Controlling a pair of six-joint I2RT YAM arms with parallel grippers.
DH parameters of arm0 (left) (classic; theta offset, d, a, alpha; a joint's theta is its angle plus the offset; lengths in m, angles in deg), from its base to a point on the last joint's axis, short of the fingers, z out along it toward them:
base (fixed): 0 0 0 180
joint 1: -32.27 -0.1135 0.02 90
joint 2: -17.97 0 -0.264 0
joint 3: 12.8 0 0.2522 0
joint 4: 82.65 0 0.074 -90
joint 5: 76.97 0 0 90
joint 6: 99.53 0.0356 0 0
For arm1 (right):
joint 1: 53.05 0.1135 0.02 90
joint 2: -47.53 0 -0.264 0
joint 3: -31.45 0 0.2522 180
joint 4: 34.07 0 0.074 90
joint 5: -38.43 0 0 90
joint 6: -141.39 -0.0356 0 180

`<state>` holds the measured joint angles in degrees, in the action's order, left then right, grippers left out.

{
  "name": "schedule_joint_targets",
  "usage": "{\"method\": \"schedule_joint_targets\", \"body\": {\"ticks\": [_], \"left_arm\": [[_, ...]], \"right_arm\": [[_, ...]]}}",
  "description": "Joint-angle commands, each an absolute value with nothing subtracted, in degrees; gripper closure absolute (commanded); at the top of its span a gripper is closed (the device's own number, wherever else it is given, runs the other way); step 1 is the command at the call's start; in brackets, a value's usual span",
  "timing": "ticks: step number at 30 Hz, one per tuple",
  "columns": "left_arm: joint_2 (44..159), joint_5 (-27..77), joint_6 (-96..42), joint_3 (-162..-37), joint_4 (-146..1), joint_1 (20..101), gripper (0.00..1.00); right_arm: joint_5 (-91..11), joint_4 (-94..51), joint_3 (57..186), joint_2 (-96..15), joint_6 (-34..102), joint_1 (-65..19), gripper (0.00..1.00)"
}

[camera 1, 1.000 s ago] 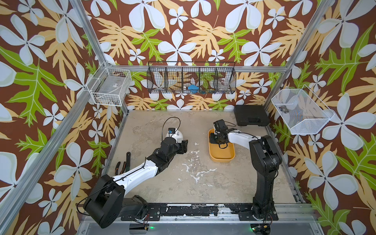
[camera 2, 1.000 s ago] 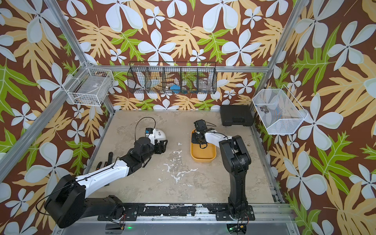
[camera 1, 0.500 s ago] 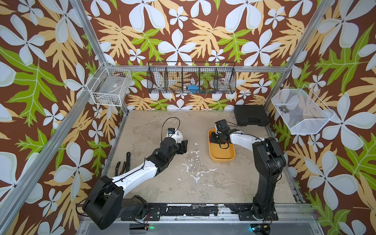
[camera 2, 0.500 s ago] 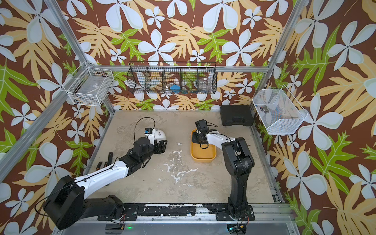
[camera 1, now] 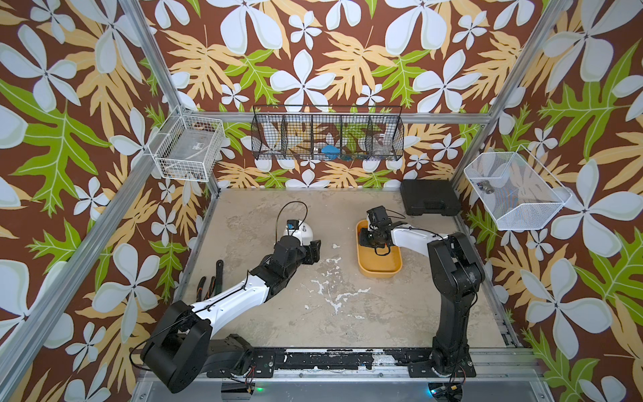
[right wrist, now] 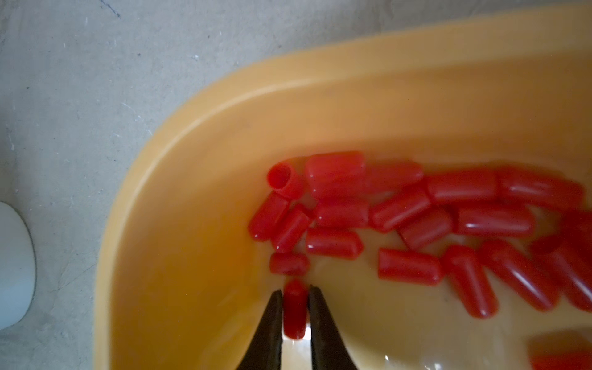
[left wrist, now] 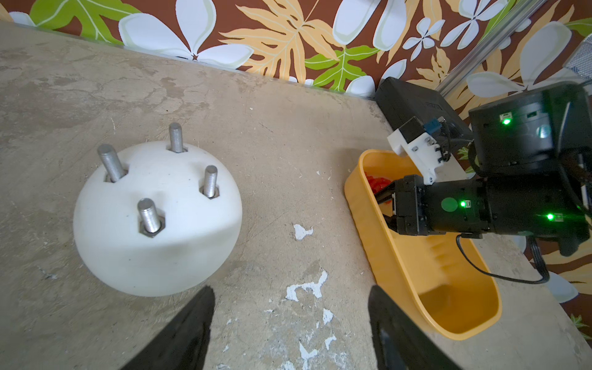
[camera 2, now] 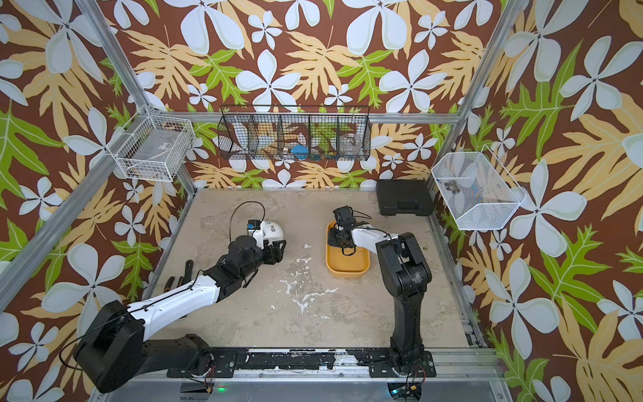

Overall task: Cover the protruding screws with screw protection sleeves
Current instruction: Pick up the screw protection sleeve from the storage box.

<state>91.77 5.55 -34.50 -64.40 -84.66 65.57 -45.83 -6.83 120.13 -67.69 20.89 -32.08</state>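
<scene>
Right gripper (right wrist: 295, 299): pinching one red sleeve (right wrist: 294, 309) inside the tray (right wrist: 198, 134)
Left gripper (left wrist: 290, 323): spread, beside the dome (left wrist: 153, 230)
Screws (left wrist: 149, 215): four, bare
Writing: none legible

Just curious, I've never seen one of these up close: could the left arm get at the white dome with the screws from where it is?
Probably yes. The left gripper is open beside the white dome, with only bare table between.

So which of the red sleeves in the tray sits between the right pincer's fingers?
The lone red plastic sleeve lying between the black fingertips, apart from the pile of red sleeves in the orange-yellow tray.
</scene>
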Motion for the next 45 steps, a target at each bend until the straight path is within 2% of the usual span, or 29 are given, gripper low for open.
{"method": "schedule_joint_targets", "body": {"ticks": [1,4,10,13,20,28,34,40,45], "left_arm": [[91.9,5.5,-34.8,-64.4,-85.6,65.6,0.23],[91.9,5.3,-34.8,-64.4,-85.6,65.6,0.23],[91.3,5.2,-35.1,-63.9,-85.6,65.6,0.23],[91.2,5.3,-35.1,-63.9,-85.5,65.7,0.22],[90.7,5.3,-35.2,-63.7,-85.5,65.7,0.22],[90.3,5.0,-35.2,-63.3,-85.4,65.7,0.22],[88.1,4.0,-35.8,-62.4,-85.5,65.7,0.21],[84.9,5.5,-36.0,-59.8,-88.2,65.4,0.21],[79.4,9.9,-38.0,-54.0,-96.5,64.8,0.21]], "right_arm": [[-47.4,-5.7,120.9,-68.2,22.6,-32.0,0.81],[-47.6,-5.2,121.8,-68.9,23.1,-32.0,0.77],[-48.0,-4.3,122.5,-69.6,24.3,-32.0,0.79],[-48.5,-3.9,122.9,-69.7,24.8,-32.0,0.73],[-48.6,-3.3,123.3,-70.1,25.5,-31.9,0.79],[-47.8,-3.1,123.3,-68.9,26.2,-31.7,0.95],[-47.3,-3.2,121.5,-64.3,25.8,-31.7,0.96],[-42.6,-5.8,116.9,-55.9,25.5,-31.7,0.96],[-30.0,-15.1,108.9,-46.3,24.3,-31.1,0.96]]}}
